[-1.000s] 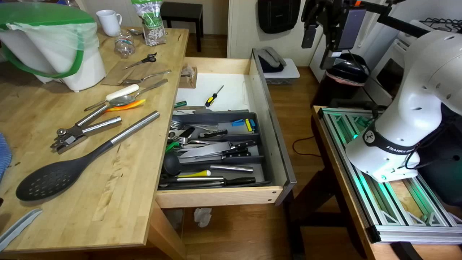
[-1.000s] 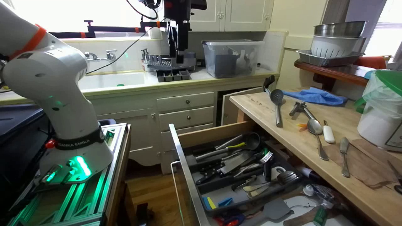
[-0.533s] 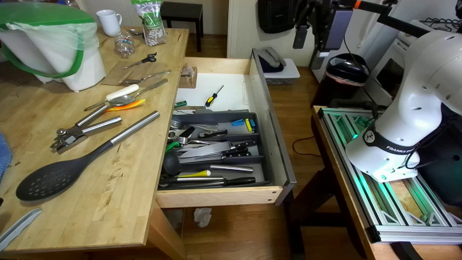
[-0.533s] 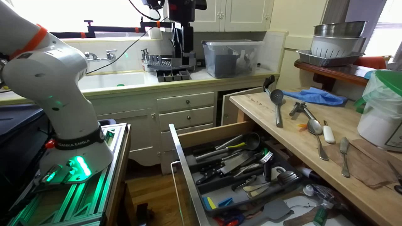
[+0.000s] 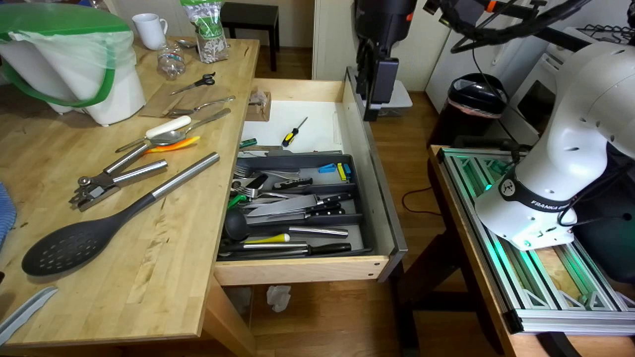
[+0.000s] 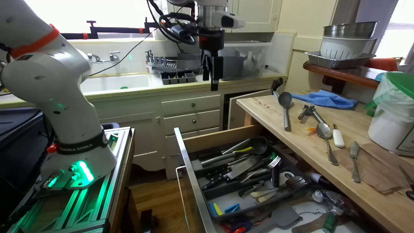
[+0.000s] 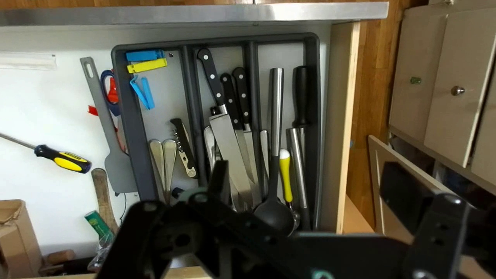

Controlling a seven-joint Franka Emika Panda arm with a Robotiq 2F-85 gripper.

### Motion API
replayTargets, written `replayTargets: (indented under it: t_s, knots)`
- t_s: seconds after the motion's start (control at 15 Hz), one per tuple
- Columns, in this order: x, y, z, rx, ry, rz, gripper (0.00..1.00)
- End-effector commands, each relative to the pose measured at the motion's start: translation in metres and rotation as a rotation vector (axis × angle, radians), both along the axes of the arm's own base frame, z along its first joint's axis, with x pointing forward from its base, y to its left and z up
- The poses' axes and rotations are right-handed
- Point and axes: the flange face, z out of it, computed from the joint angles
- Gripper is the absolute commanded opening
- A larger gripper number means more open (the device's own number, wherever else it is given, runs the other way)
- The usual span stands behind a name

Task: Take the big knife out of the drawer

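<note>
The big knife [image 7: 231, 153] lies in the middle compartment of the dark divided tray, its broad grey blade over other knives and its black riveted handle toward the drawer front. It also shows in both exterior views [image 5: 285, 205] [image 6: 240, 168]. The drawer [image 7: 193, 14] is pulled open; its light-wood side shows in an exterior view [image 5: 297, 270]. My gripper [image 7: 310, 174] is open and empty, its fingers wide apart and pointing down. In both exterior views [image 5: 369, 104] [image 6: 210, 79] it hangs well above the drawer, apart from the knife. My left finger hides part of the tray near the blade's tip.
Two other black-handled knives [image 7: 231, 101] lie close beside the big knife. A black ladle [image 7: 275, 217] and yellow-handled tool [image 7: 285, 174] lie in the neighbouring compartment. The wooden counter [image 5: 163, 277] with a slotted spoon [image 5: 74, 248] stands beside the drawer. The drawer's front panel [image 6: 194, 181] rises as an edge.
My gripper has moved toward the drawer and lower, and has turned about its vertical axis. The knife, tray and drawer have not moved.
</note>
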Motion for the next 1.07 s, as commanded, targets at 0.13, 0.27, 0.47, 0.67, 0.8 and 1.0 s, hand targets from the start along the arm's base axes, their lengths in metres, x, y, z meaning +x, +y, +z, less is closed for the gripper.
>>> replayTargets:
  t_s: [0.13, 0.27, 0.47, 0.67, 0.8, 1.0]
  knots:
    - [0.03, -0.005, -0.054, -0.031, 0.014, -0.005, 1.0]
    - [0.037, -0.006, -0.073, -0.037, 0.026, -0.001, 1.0]
    - [0.043, -0.01, -0.101, -0.042, 0.057, 0.002, 1.0]
    - [0.044, -0.015, -0.131, -0.037, 0.094, 0.008, 1.0]
    - [0.048, -0.022, -0.146, -0.02, 0.112, 0.009, 1.0]
    - [0.042, -0.015, -0.138, -0.032, 0.114, 0.001, 1.0]
